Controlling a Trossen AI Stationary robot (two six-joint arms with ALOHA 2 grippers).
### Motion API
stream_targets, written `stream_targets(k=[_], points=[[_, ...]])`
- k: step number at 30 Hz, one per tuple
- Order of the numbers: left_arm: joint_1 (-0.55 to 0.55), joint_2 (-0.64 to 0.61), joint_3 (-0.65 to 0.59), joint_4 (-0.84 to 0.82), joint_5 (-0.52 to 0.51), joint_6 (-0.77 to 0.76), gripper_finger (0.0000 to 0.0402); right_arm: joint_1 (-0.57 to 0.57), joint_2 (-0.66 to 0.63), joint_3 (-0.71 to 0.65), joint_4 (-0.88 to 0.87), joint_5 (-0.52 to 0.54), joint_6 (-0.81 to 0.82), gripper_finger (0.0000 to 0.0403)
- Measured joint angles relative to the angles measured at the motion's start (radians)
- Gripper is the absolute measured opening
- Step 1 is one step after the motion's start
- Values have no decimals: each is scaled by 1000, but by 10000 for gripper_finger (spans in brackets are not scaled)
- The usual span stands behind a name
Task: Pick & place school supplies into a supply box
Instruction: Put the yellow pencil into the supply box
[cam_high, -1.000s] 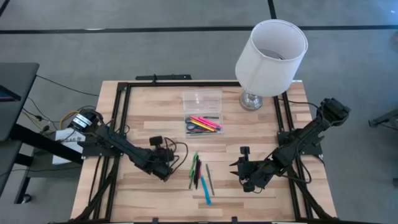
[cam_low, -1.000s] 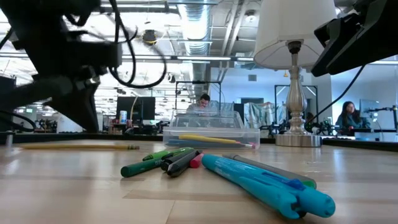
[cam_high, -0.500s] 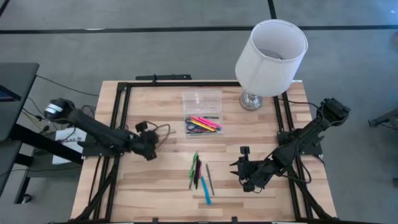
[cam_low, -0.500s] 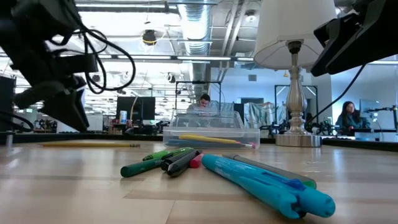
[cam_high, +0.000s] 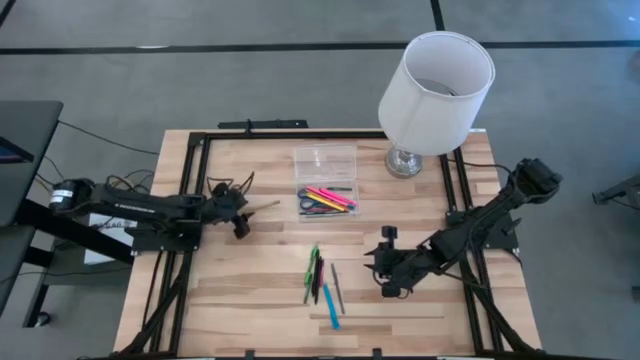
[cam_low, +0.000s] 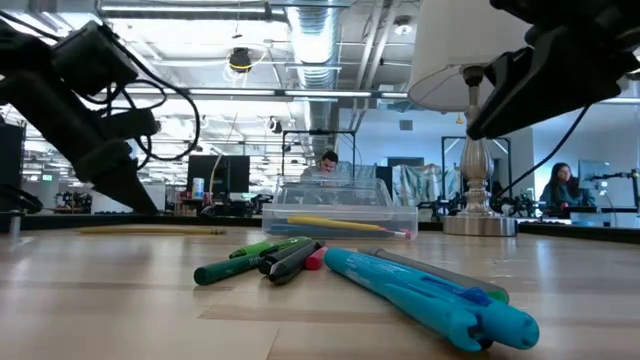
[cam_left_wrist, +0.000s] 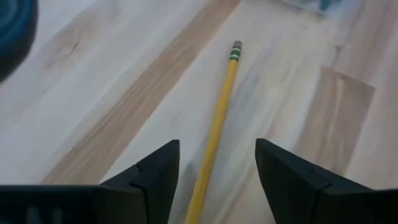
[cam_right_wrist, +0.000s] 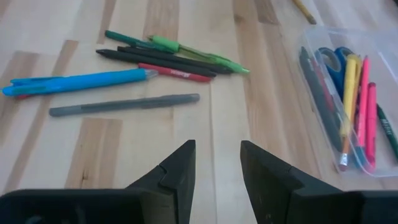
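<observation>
A yellow pencil lies flat on the table, left of the clear supply box. My left gripper stands open over the pencil's near end with a finger on either side of it; whether they touch it I cannot tell. The box holds pink markers, blue-handled scissors and a pencil. Near the table's middle lie loose green, black, red, grey and blue pens. My right gripper stands open just right of them with nothing between its fingers.
A white-shaded lamp stands at the far right corner on a metal base. The box's clear lid lies just beyond the box. Black frame rails run along the left and right table edges. People sit in the room behind.
My left gripper has drawn back from beside the loose pens toward the table's left and far side, turned, and opened; the yellow pencil now lies between its fingers. My right gripper has edged a little toward the pens.
</observation>
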Motion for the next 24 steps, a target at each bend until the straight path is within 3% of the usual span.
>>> stream_targets(k=[8, 12, 19, 24], points=[[76, 84, 0, 15, -37, -38, 186, -8, 32, 0, -4, -31, -4, 121], [115, 158, 0, 70, 47, -31, 175, -8, 30, 0, 0, -31, -4, 121], [137, 298, 7, 178, 87, -7, 171, -7, 28, 0, 0, -31, -3, 121], [139, 330, 6, 232, 138, 25, 155, -7, 28, 0, 0, -31, -3, 121]])
